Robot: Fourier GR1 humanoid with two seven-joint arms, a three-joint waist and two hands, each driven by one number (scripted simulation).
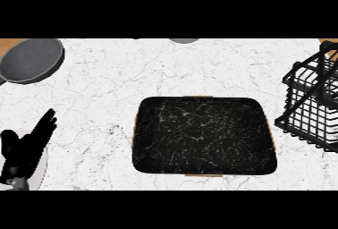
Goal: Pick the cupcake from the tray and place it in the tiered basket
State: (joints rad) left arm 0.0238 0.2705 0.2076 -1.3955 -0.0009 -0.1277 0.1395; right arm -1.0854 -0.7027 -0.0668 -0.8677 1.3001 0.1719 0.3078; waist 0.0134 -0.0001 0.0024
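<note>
A black marbled tray (152, 134) with wooden handles lies in the middle of the white marble counter, and nothing sits on it. The black wire tiered basket (310, 103) stands at the right edge, partly cut off. I see no cupcake anywhere; the wires hide much of the basket's inside. My left hand (19, 152) rests at the lower left, fingers straight and pointing up, well left of the tray and touching nothing. My right hand does not show.
A grey frying pan (31, 59) lies at the far left corner. A small grey round thing (183, 40) peeks in at the counter's far edge. White counter stretches between the pan, the tray and the basket.
</note>
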